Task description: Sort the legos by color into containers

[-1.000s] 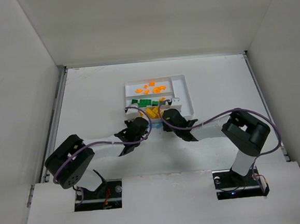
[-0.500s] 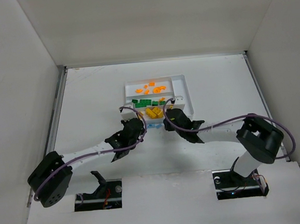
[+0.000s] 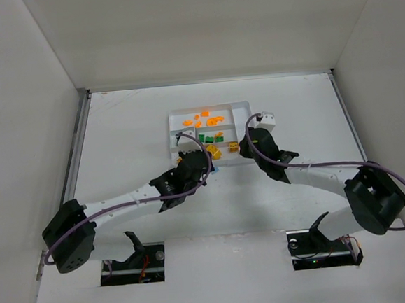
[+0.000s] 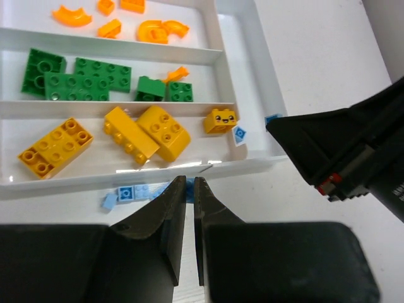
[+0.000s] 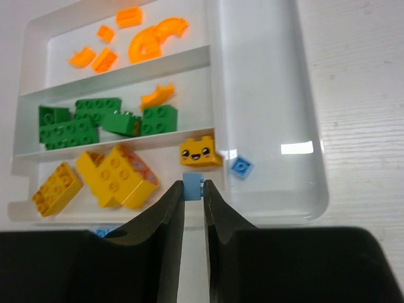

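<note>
The white tray (image 5: 303, 126) holds orange legos (image 5: 158, 38) in its far section, green legos (image 5: 76, 123) in the middle one and yellow legos (image 5: 117, 173) in the near one. One orange piece (image 5: 158, 96) lies among the green. A light blue tile (image 5: 241, 165) lies in the narrow crosswise section. My right gripper (image 5: 193, 188) is shut on a light blue lego (image 5: 192, 185) above the tray's near right part. My left gripper (image 4: 190, 184) is shut at the tray's near wall with a light blue lego (image 4: 189, 182) between its tips. More light blue legos (image 4: 126, 192) lie on the table there.
The tray (image 3: 174, 115) stands mid-table in the top view, with my left gripper (image 3: 205, 164) at its near edge and my right gripper (image 3: 239, 147) at its near right corner. White walls enclose the table on three sides.
The right arm has stretched out and its gripper has moved right along the tray's near edge to its right end. The left arm has stretched forward, its gripper staying by the light blue legos.
</note>
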`<state>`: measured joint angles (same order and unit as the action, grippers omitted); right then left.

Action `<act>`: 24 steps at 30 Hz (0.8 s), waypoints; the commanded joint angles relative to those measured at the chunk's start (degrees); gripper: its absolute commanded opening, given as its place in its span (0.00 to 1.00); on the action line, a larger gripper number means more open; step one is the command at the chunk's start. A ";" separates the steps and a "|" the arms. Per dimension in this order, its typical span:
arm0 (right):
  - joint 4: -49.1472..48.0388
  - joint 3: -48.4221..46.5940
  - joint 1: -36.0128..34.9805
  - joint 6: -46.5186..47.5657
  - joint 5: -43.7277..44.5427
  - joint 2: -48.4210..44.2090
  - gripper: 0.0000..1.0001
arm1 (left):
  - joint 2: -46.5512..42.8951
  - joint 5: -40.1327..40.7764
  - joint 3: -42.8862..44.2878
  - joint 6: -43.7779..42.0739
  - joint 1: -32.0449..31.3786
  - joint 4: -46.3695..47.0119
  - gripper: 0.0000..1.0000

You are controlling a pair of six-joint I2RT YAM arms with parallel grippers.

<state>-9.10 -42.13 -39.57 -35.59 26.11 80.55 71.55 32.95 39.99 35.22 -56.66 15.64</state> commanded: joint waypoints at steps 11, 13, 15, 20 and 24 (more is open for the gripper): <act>1.98 1.96 4.20 -0.62 1.49 -3.99 0.40 | 14.48 -2.63 14.32 -2.18 -1.12 5.54 0.07; 2.68 3.36 4.81 -0.53 1.84 -7.15 0.40 | 17.73 -3.68 16.52 -2.26 -0.68 6.94 0.07; 3.82 5.47 6.04 -0.70 1.93 -11.36 0.38 | 21.51 -4.99 18.89 -2.35 -0.33 8.61 0.07; 7.34 9.08 8.76 -0.79 1.40 -18.58 0.34 | 30.56 -6.58 25.83 -2.62 0.46 10.55 0.07; 8.14 11.98 9.12 -0.88 1.40 -20.79 0.33 | 36.37 -7.46 31.54 -3.67 1.16 10.12 0.09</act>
<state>-2.79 -32.01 -30.70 -36.25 27.03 60.69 106.89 26.52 66.89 33.01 -56.14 23.20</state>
